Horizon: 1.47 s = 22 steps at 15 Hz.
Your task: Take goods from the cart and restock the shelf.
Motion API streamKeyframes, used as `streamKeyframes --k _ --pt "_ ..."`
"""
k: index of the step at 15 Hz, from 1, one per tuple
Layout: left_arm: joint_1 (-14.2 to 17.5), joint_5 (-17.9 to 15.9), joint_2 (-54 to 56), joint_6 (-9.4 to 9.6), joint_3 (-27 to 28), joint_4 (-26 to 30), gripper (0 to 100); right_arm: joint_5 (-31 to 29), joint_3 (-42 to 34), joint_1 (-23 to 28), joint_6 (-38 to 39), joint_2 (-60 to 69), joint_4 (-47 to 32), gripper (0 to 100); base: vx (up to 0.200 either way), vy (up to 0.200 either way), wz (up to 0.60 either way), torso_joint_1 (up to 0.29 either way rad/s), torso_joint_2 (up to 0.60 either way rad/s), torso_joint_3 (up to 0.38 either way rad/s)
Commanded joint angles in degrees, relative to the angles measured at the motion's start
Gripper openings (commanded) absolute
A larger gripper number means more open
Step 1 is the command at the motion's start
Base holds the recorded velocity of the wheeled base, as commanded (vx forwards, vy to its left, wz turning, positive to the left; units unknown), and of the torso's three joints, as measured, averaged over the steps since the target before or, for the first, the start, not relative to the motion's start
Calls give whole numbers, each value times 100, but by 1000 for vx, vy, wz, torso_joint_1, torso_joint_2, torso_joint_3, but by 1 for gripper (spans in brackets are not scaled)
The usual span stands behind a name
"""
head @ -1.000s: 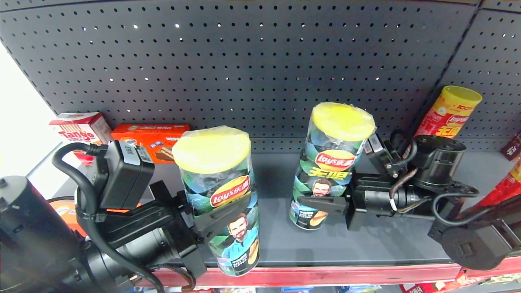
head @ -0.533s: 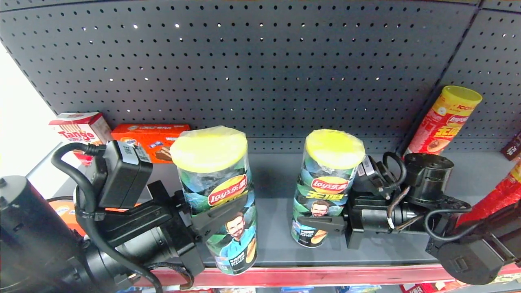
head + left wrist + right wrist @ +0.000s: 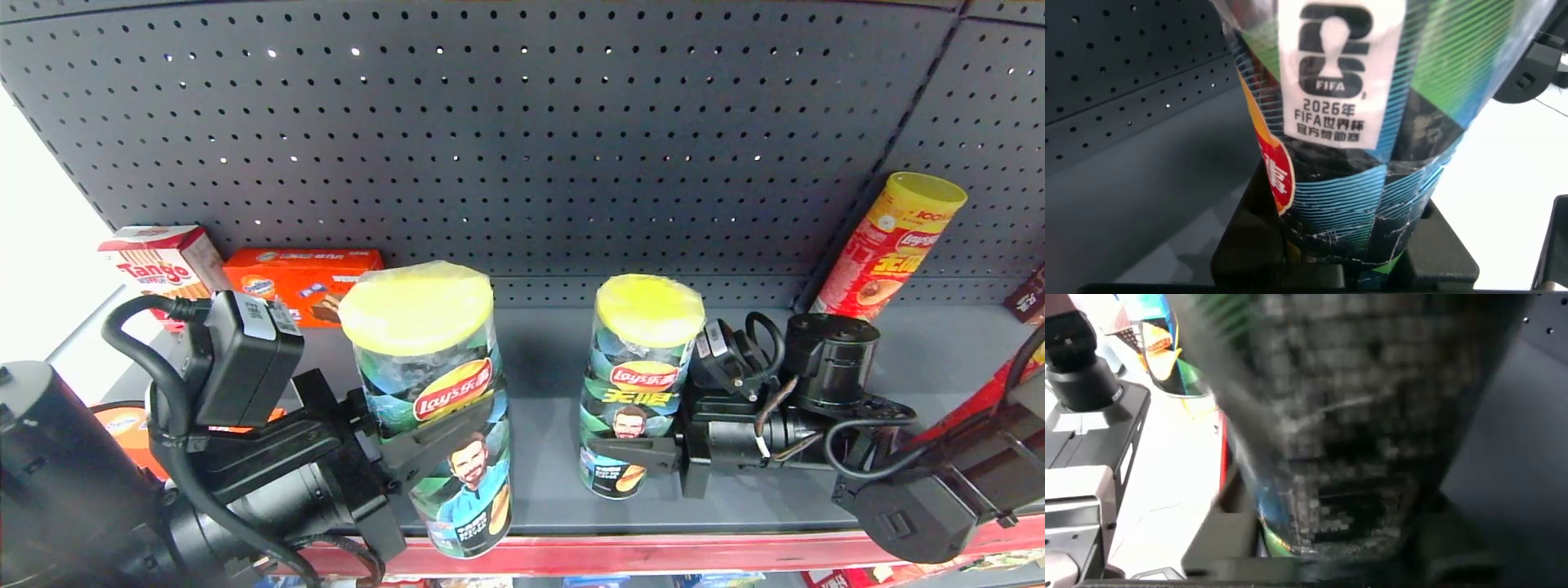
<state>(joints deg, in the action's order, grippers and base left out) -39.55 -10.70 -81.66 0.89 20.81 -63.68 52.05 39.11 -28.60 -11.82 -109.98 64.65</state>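
Two green-and-blue chip cans with yellow lids are upright in front of the grey shelf board [image 3: 555, 351]. My left gripper [image 3: 445, 433] is shut on the nearer can [image 3: 429, 384], whose base overlaps the shelf's red front lip [image 3: 653, 553]. This can [image 3: 1355, 122] rises close between the fingers in the left wrist view. My right gripper [image 3: 627, 447] is opening low on the second can [image 3: 641, 376], whose base is at the shelf board; I cannot tell if it touches. In the right wrist view that can [image 3: 1355, 416] looms large and blurred.
A red chip can [image 3: 890, 245] leans against the pegboard back wall [image 3: 522, 122] at the right. An orange box [image 3: 302, 282] and a red-and-white wafer box [image 3: 163, 257] sit at the back left. Red packets [image 3: 1000, 388] lie at the far right. Bare shelf lies between the two cans.
My right gripper has lowered its can and brought it a little left and nearer the shelf's front. The left gripper and its can have sunk slightly.
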Motion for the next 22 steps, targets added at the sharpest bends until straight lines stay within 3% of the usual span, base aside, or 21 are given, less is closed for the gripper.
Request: streamKeyframes --k 1,3,10,13,17,20,22 --pt "0 -2 1 -1 2 -4 0 -11 0 21 -4 -23 4 100 0 0 0 0 0 0" --pt "0 -2 1 -1 2 -4 0 -29 -8 30 -4 38 4 100 0 0 0 0 0 0" --pt "0 -2 1 8 11 -4 0 -1075 -158 -23 14 768 -49 100 0 0 0 0 0 0" --pt "0 -20 1 8 37 -12 0 -1699 -509 -128 5 1366 -22 100 0 0 0 0 0 0" --pt "-9 -20 10 8 28 -21 0 -2033 -1195 -190 5 2447 -101 100 0 0 0 0 0 0" --pt "-27 -20 19 8 20 -21 0 -2068 -1546 -181 5 3246 -471 100 0 0 0 0 0 0" --pt "-27 -20 19 16 37 -21 0 -2569 -1670 -190 14 4125 -1235 100 0 0 0 0 0 0"
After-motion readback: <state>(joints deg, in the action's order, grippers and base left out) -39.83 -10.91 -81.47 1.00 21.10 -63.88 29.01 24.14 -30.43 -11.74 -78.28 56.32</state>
